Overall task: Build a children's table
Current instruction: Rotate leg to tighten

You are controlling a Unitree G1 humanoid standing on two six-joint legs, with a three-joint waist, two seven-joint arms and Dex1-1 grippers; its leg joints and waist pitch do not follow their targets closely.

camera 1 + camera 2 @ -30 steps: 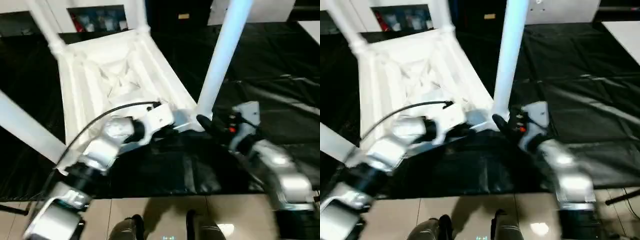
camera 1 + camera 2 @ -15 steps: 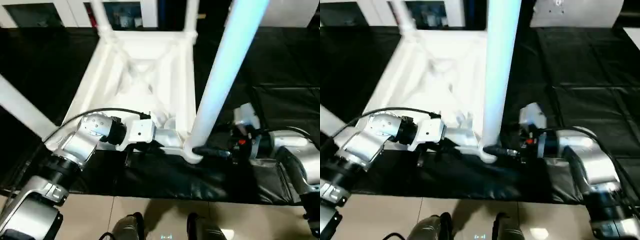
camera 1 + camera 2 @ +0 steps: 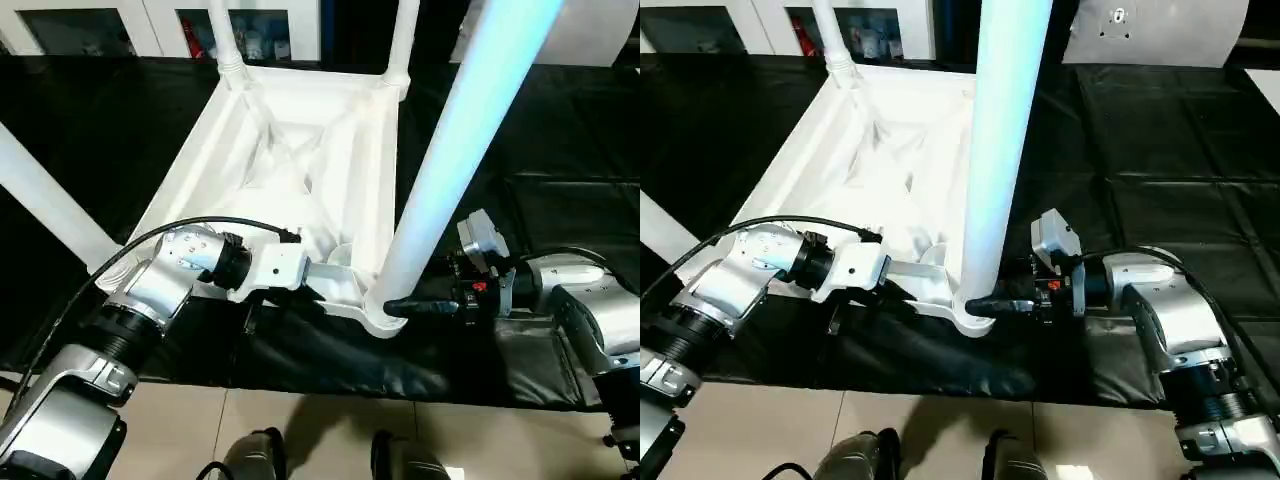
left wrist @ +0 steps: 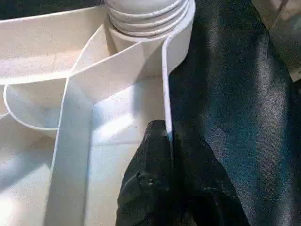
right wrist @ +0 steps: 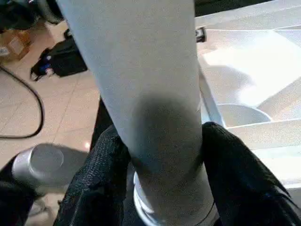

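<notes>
Table top [image 3: 300,150] upside down on black sheet [image 3: 560,150]. Near-right leg [image 3: 450,170] upright in corner socket [image 3: 378,318], long axis vertical. Right gripper [image 5: 160,183] straddling leg base, nearer arm. Left gripper [image 4: 164,155] pinched tight on top's rim.

Upturned white table top [image 3: 300,150] on the black sheet [image 3: 560,140], ribbed underside up, legs standing in the corner sockets. Nearest leg [image 3: 450,170] rising tall from the near corner. Left gripper [image 3: 335,283] pinched on the near rim; right gripper [image 3: 405,307] black fingers at that leg's base.
</notes>
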